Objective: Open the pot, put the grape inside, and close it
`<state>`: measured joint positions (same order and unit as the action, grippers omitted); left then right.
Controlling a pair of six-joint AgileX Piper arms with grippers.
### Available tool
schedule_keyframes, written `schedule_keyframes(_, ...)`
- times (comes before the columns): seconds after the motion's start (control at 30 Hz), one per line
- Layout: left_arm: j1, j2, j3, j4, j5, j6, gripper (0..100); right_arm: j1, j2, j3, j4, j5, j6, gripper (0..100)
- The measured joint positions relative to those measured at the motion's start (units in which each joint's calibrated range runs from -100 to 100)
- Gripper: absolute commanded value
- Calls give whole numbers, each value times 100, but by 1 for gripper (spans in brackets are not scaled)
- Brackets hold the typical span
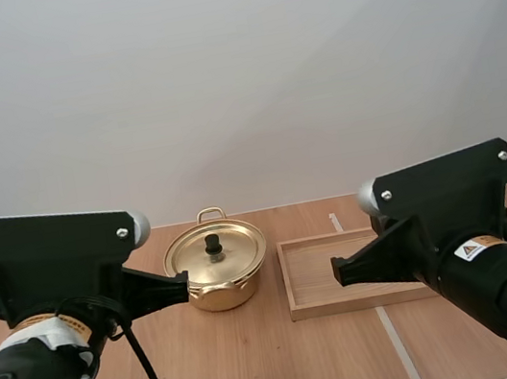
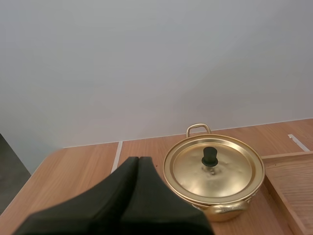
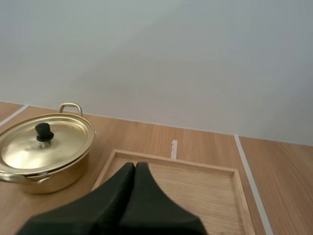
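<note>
Sitting lidded on the counter (image 1: 264,368) beside the tray (image 1: 290,285), the pot (image 1: 221,298) lies just ahead-right of the left jaws, nearer them than the right jaws, both pairs shut tight on nothing.

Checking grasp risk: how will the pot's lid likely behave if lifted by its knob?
The lid looks like thin polished metal: probably stiff and light. Held by its small black knob alone, it may tilt or slip.
</note>
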<state>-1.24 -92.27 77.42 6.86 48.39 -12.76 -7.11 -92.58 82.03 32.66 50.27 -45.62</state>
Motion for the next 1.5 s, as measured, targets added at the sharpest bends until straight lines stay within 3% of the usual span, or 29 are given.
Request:
schedule_keyframes(0.83, 0, 0, 1842, 31, -1414, 10, 0, 0, 0, 1714, -132, -1277, -375, 0)
schedule_keyframes(1.13, 0, 0, 2230, 41, -1933, -29, 0, 0, 0, 1779, -154, -1631, -409, 0)
schedule_keyframes(1.5, 0, 0, 2248, 41, -2287, -799, 0, 0, 0, 1779, -154, -1729, -409, 0)
